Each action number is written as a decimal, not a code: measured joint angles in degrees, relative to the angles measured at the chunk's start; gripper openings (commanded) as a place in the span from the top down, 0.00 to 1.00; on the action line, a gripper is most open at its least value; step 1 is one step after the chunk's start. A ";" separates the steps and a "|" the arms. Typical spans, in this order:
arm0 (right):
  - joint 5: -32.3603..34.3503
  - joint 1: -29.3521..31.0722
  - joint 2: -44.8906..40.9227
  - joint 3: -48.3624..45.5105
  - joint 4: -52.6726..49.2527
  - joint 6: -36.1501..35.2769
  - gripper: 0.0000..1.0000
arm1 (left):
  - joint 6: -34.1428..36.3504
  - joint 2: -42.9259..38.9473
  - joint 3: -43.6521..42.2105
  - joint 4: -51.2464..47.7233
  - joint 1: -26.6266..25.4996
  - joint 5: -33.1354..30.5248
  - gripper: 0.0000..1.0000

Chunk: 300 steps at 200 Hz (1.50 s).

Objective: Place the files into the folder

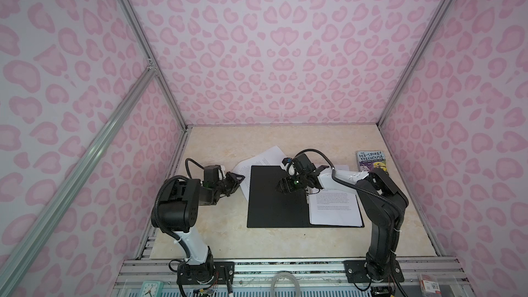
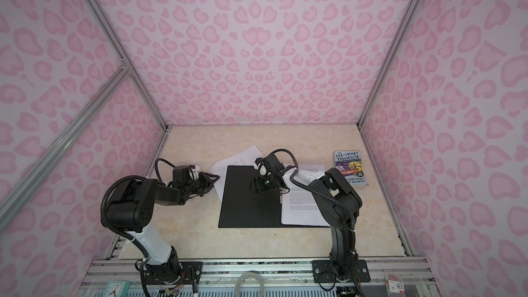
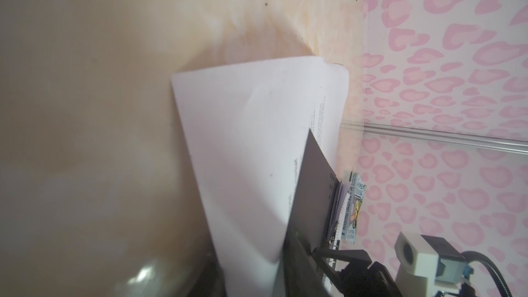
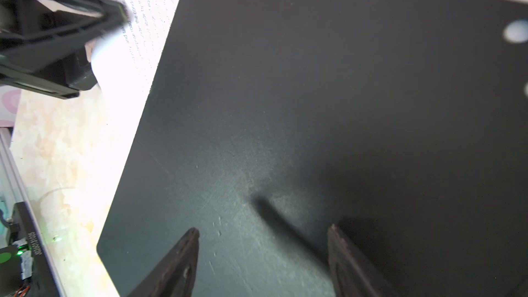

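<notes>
Some files (image 1: 264, 157) partly under folder (image 1: 271, 204)

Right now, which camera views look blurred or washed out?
Left wrist view: soft throughout, print on the sheet smeared. Right wrist view: same sheet blown out white, folder fairly sharp, one dark shadow across it. Both top views: evenly lit, walls splayed by the wide lens.

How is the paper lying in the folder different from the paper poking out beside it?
The sheet in the folder lies square on the right half of the open folder; the loose sheets poke out askew from under its left half. The left tool is closing on the loose sheets' edge; no tool grips the sheet in the folder. Both are white with black print.
</notes>
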 measured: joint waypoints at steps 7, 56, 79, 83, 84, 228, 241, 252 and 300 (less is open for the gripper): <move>-0.17 0.00 -0.11 -0.13 0.02 0.02 0.28 | 0.00 0.02 0.04 -0.37 0.00 -0.31 0.85; -1.31 -0.42 -0.76 -0.90 -0.04 0.52 0.28 | 0.61 0.00 0.81 -2.36 -0.04 -1.66 0.97; -1.84 -0.81 -1.75 -1.95 -0.17 0.92 0.27 | 1.44 -1.05 1.38 -3.98 -0.02 -2.75 0.97; -1.88 -0.90 -1.92 -2.16 -0.17 0.98 0.26 | 1.70 -1.38 1.57 -4.28 0.00 -2.86 0.97; -1.90 -0.92 -2.01 -2.23 -0.17 1.03 0.26 | 1.73 -1.44 1.60 -4.33 0.00 -2.89 0.97; -2.64 -3.82 -17.97 -12.50 6.80 3.02 0.02 | 18.91 -36.00 20.13 -38.62 -3.37 -19.19 0.97; -2.93 -4.24 -18.82 -13.11 7.72 3.10 0.02 | 20.76 -37.42 22.97 -41.92 -4.90 -20.74 0.97; -3.13 -4.61 -19.50 -13.73 8.66 3.52 0.02 | 22.27 -38.36 24.98 -44.30 -6.49 -22.25 0.97; -3.34 -5.11 -22.21 -15.74 11.37 3.91 0.02 | 29.42 -37.31 37.07 -53.66 -14.88 -26.16 0.96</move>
